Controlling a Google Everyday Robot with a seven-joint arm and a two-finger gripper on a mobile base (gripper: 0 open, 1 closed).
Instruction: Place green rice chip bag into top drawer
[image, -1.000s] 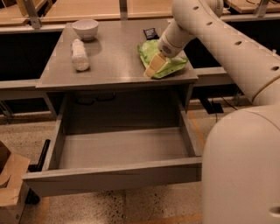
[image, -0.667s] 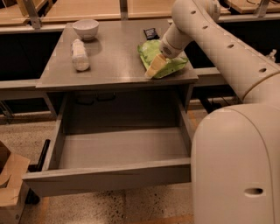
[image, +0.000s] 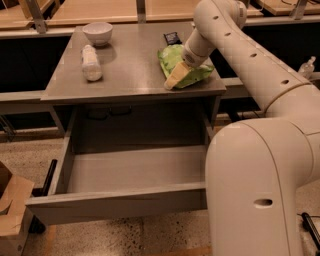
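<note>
Camera view: resting gripper (image: 177, 76) on green rice chip bag (image: 200, 75), desk (image: 135, 75) right side, grip unreadable; top drawer (image: 115, 205) hanging open near; bottle (image: 91, 62), bowl (image: 97, 32) sitting left, black packet (image: 172, 37) beyond bag.

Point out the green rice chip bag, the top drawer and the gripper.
green rice chip bag (image: 170, 56): camera view, its upper-left green surface.
top drawer (image: 117, 209): camera view, its front panel.
gripper (image: 174, 81): camera view, its tip, at the bag's front edge.
</note>
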